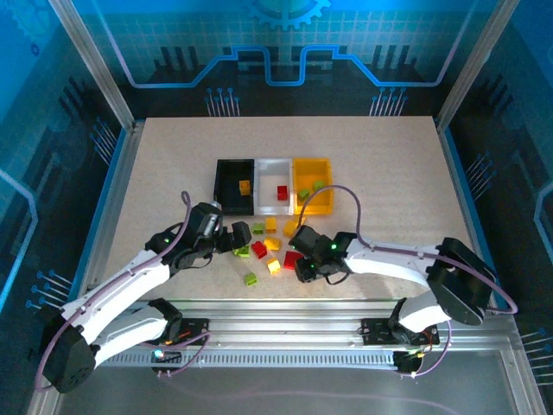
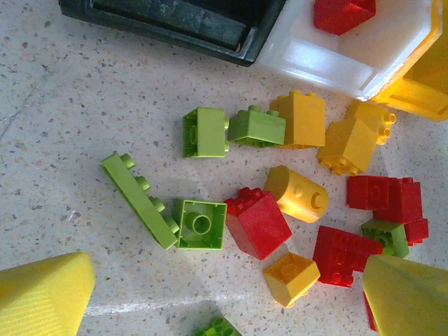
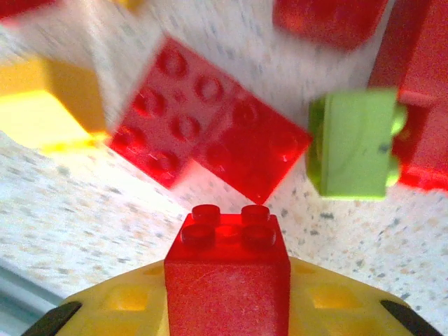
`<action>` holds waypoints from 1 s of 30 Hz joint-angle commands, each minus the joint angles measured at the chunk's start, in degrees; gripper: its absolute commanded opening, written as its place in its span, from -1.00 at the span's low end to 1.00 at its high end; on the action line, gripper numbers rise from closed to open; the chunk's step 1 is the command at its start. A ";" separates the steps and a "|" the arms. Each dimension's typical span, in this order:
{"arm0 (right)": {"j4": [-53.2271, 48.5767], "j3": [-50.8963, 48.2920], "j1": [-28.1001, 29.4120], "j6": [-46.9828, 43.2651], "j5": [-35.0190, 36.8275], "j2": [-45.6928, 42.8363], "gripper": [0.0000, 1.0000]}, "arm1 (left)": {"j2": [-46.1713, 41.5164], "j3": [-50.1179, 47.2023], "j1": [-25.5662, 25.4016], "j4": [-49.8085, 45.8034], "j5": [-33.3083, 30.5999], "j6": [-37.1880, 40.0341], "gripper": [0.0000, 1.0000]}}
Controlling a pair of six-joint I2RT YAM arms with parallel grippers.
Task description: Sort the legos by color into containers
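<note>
1 red brick (image 3: 227, 276) clamped in right gripper (image 1: 302, 262); legos (image 3: 210, 133) beyond blurred.

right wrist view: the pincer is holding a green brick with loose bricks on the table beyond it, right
No, the right pincer holds a red brick, not a green one. The right wrist view shows it, with loose bricks on the table beyond it.

Legos (image 1: 270, 245) scattered loosely before bins (image 1: 273, 208); table (image 1: 346, 140) beyond open.
</note>
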 commanded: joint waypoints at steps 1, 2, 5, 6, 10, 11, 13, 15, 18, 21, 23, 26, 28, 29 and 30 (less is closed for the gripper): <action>-0.59 8.39 -2.77 -4.38 2.90 -2.57 -0.34 | 0.16 -0.46 0.38 0.24 0.97 0.43 0.98; -0.16 10.94 -4.57 -5.58 2.41 -1.60 -0.34 | 0.19 -0.58 0.33 0.35 1.10 0.39 0.98; 1.48 18.65 -8.37 -8.24 2.31 4.09 -0.31 | 0.16 -0.86 0.31 0.24 1.37 0.20 0.98; 1.52 21.91 -9.44 -8.95 2.09 7.02 -0.29 | 0.14 -0.85 0.37 0.04 1.54 0.24 0.98; -0.35 34.93 -11.99 -10.75 4.37 19.41 -0.25 | 0.04 -1.17 0.63 -0.64 1.56 0.26 0.98; -1.33 38.36 -12.59 -11.04 4.62 22.66 -0.25 | 0.07 -1.25 0.67 -0.84 1.46 0.12 0.98; -2.64 43.88 -13.67 -10.90 4.72 28.08 -0.24 | 0.16 -1.24 0.89 -1.99 0.22 -0.51 0.98; -4.43 49.31 -14.56 -10.72 4.89 33.02 -0.23 | 0.17 -1.39 1.37 -3.26 -1.14 -1.52 0.97; -6.52 54.99 -15.22 -10.29 5.09 38.08 -0.20 | 0.15 -2.33 3.13 -3.18 -0.30 -2.64 0.97; -7.79 57.77 -15.74 -9.29 4.89 40.84 -0.11 | 0.33 -3.31 4.43 -1.93 0.94 -2.89 0.94; -7.84 58.36 -15.95 -8.95 4.18 41.59 0.02 | 0.57 -3.68 5.01 -1.42 1.40 -3.00 0.91; -7.55 58.55 -15.98 -8.87 3.46 41.02 0.20 | 0.84 -4.09 5.84 -0.23 2.47 -2.76 0.88; -7.22 58.01 -15.85 -8.87 2.88 39.42 0.26 | 1.10 -3.99 6.06 0.24 2.75 -2.59 0.84; -6.76 57.17 -15.64 -8.86 2.60 38.09 0.28 | 1.27 -3.90 6.12 0.37 2.77 -2.48 0.80; -6.24 55.92 -15.39 -8.95 2.49 36.55 0.30 | 1.53 -3.90 6.19 0.61 2.70 -2.39 0.74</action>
